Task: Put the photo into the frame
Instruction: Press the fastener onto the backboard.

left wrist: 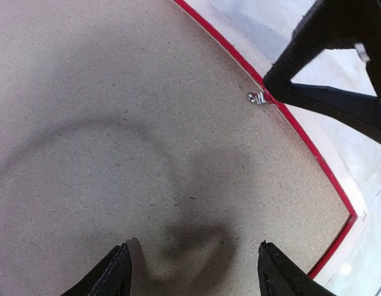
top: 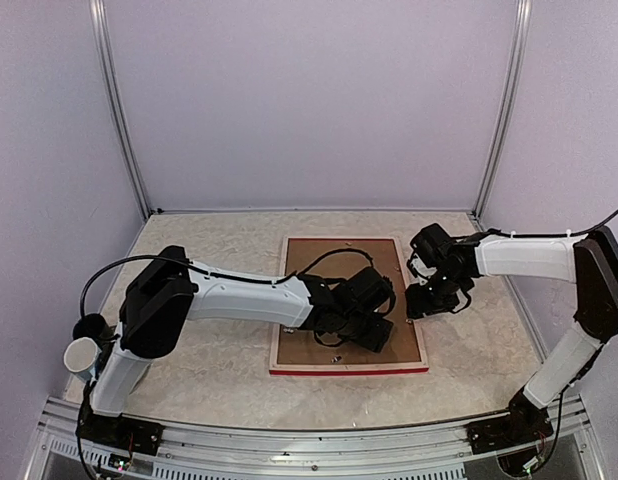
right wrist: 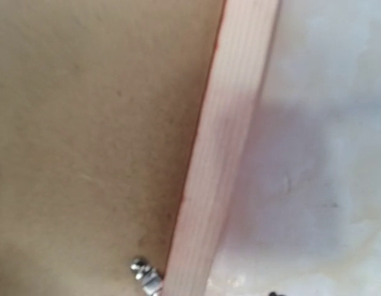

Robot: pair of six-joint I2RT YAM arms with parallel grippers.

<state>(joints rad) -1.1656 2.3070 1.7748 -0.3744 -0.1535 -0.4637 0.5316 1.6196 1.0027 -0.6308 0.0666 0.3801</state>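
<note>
The frame point(top: 349, 369) lies face down mid-table, its thin red edge and pale wood back showing. A brown backing board point(top: 309, 260) fills it. The photo is hidden. My left gripper point(top: 364, 325) hovers open and empty over the board's right half; in the left wrist view point(left wrist: 200, 274) its fingertips point(left wrist: 119, 274) stand wide apart above the board point(left wrist: 116, 123). My right gripper point(top: 426, 298) is at the frame's right side bar point(right wrist: 221, 154). Its dark fingers point(left wrist: 314, 37) reach down beside a small metal clip point(left wrist: 258, 97). The clip point(right wrist: 144, 275) also shows in the right wrist view.
The pale marbled table point(top: 209, 250) is enclosed by plain walls with metal posts at the back corners point(top: 139, 190). A white cup-like object point(top: 81, 355) sits beside the left arm's base. Black cables loop over both arms.
</note>
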